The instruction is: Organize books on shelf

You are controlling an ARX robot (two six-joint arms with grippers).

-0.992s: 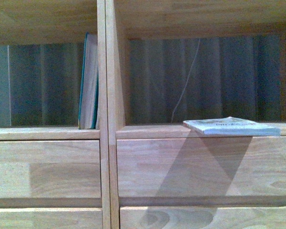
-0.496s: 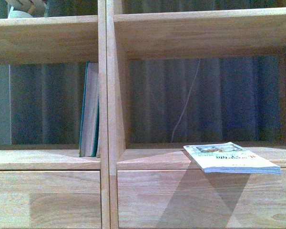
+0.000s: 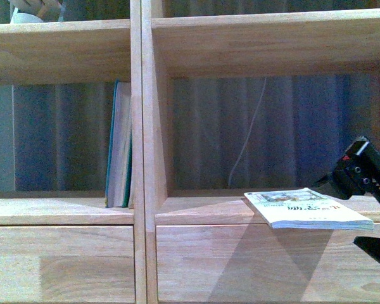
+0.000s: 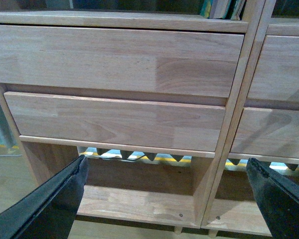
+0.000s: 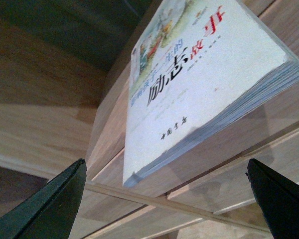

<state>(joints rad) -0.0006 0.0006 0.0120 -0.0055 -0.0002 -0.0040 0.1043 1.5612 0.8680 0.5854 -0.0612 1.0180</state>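
Observation:
The light-wood shelf [image 3: 142, 126] fills the front view. The green-covered book [image 3: 119, 149] stands upright in the left compartment, against the divider. The thin white paperback [image 3: 307, 209] lies flat on the right compartment's ledge and overhangs its front edge. My right gripper [image 3: 351, 214] is open at the paperback's right end, one finger above it and one below. In the right wrist view the paperback [image 5: 199, 84] lies just ahead of the open right gripper [image 5: 164, 199]. My left gripper [image 4: 164, 199] is open and empty, low down facing the drawer fronts [image 4: 119, 59].
The shelf board above [image 3: 266, 44] caps both compartments. A thin pale cable [image 3: 247, 133] hangs behind the backless right compartment. Book bottoms [image 4: 222, 7] show above the drawers in the left wrist view. An open low compartment [image 4: 134, 199] lies under the drawers.
The front view shifted so the shelf sits lower in frame, showing the upper board. My right gripper has come into view at the right edge beside the paperback. The books have not moved.

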